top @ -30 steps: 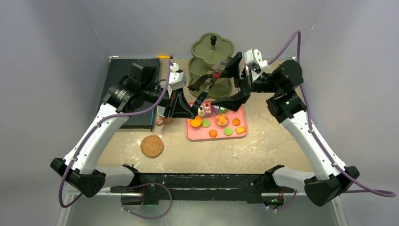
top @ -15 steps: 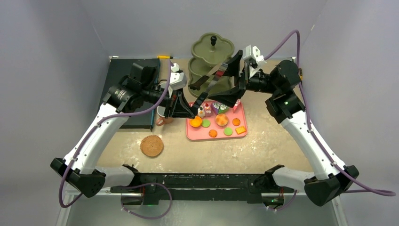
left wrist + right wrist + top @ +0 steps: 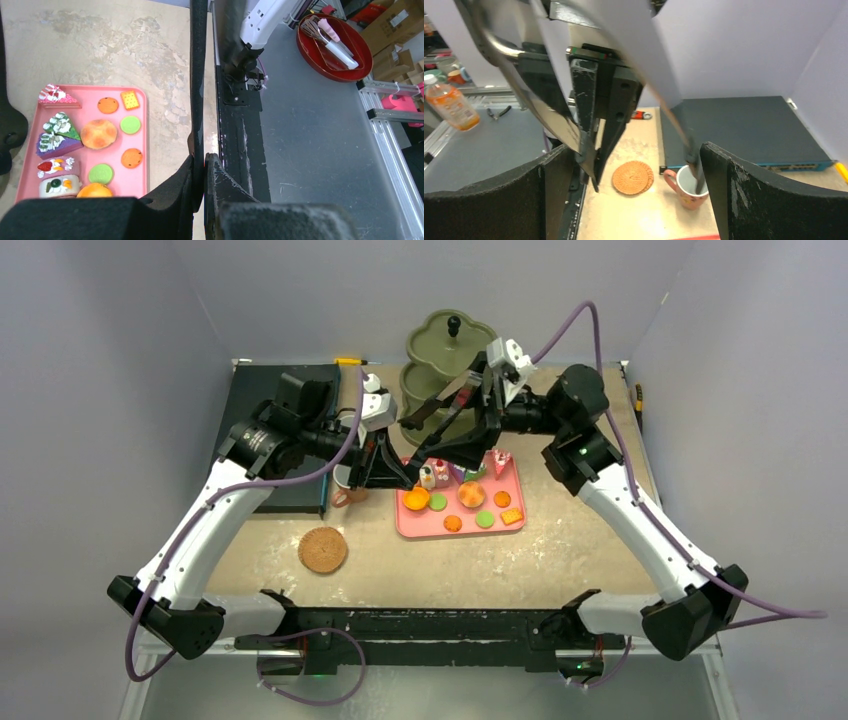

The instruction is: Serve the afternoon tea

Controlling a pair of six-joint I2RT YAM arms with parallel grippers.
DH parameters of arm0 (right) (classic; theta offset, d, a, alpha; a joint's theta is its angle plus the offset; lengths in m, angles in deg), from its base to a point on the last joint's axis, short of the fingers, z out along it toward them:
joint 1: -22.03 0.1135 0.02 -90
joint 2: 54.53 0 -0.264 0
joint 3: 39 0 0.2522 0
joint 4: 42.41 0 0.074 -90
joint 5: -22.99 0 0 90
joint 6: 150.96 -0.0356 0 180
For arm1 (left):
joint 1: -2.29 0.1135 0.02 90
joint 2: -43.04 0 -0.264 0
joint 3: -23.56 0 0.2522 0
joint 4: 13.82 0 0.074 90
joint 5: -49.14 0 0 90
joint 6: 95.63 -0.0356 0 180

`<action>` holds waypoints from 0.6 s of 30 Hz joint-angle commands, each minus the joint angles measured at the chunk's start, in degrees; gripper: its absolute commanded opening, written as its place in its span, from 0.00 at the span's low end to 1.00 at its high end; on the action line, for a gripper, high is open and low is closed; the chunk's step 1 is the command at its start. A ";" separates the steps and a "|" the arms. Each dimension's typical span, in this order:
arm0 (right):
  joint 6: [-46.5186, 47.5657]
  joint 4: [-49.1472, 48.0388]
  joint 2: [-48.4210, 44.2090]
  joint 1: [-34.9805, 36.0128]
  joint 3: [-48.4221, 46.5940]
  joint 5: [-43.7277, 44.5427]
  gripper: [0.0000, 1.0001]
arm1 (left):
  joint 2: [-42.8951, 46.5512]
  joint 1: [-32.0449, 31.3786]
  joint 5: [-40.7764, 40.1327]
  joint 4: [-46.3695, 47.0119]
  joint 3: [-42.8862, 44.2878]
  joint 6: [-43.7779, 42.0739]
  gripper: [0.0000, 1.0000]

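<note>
Right gripper (image 3: pixel 636 155), jaws spread wide around the black tongs (image 3: pixel 198 75) clamped by the left gripper (image 3: pixel 200 162), should centre over both blades before closing

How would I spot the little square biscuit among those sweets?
Find the flat pink tray mid-table. The biscuit lies in its near right corner, beside an orange round and a green round. It is the only flat square piece; its neighbours are round.
</note>
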 commanded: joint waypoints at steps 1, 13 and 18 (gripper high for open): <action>0.10 -3.43 0.06 2.86 -2.03 -1.83 0.98 | -0.06 -0.03 1.48 -0.20 2.93 -3.00 0.00; 1.24 -1.92 2.47 2.95 -3.75 -4.02 0.96 | -0.35 -0.03 1.99 -2.76 3.77 -4.85 0.00; 1.79 -0.40 2.29 2.95 -4.20 -6.01 0.92 | -0.50 0.01 1.68 -3.64 4.16 -5.74 0.00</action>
